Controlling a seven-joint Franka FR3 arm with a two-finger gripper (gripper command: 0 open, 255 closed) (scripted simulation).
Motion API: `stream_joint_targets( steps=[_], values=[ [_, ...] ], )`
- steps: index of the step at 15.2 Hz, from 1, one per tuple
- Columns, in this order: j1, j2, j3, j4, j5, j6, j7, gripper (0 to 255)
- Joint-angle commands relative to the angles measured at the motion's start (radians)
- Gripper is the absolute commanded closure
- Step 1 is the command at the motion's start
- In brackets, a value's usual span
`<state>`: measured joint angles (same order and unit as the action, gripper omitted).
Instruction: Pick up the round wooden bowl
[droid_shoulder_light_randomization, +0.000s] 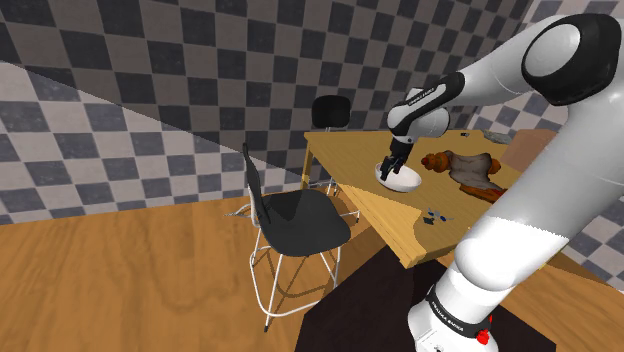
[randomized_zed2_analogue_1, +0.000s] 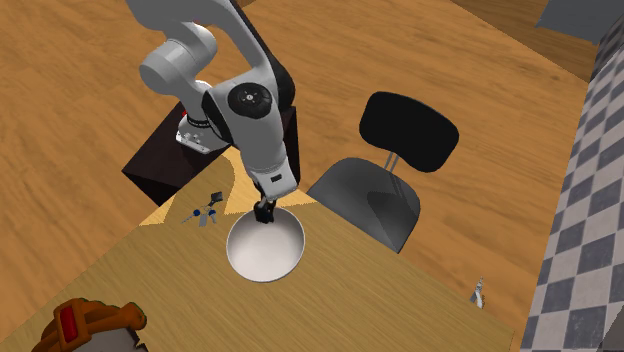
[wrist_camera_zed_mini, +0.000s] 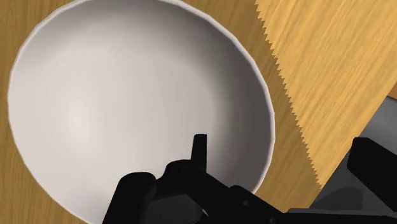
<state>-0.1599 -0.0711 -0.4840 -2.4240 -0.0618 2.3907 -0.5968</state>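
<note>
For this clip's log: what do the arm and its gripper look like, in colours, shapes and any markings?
The arm has rounded, glossy white links with dark grey joints; one joint carries a round black cap. A black band with small white lettering rings its base, beside a small red mark. The gripper is all black.

White arm (droid_shoulder_light_randomization: 520, 240) (dark joints (droid_shoulder_light_randomization: 580, 55)), black claw (randomized_zed2_analogue_1: 264, 213)

White bowl (randomized_zed2_analogue_1: 266, 247), tan wood-grain table (randomized_zed2_analogue_1: 385, 300), black chair (randomized_zed2_analogue_1: 408, 128), grey checkered walls (droid_shoulder_light_randomization: 120, 60).
</note>
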Motion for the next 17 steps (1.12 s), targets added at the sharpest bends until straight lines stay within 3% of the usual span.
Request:
stream_joint_targets(
  steps=[1,2,3,12,17],
  values=[
    [0.0,0.016,-0.003,-0.007,0.01,0.022,-0.009,0],
    [0.0,0.016,-0.003,-0.007,0.01,0.022,-0.009,0],
    [-0.001,0.016,-0.003,-0.008,0.009,0.022,-0.01,255],
    [0.0,0.016,-0.003,-0.007,0.01,0.022,-0.009,255],
    [-0.003,-0.036,0.003,0.018,-0.02,-0.05,0.013,255]
  ],
)
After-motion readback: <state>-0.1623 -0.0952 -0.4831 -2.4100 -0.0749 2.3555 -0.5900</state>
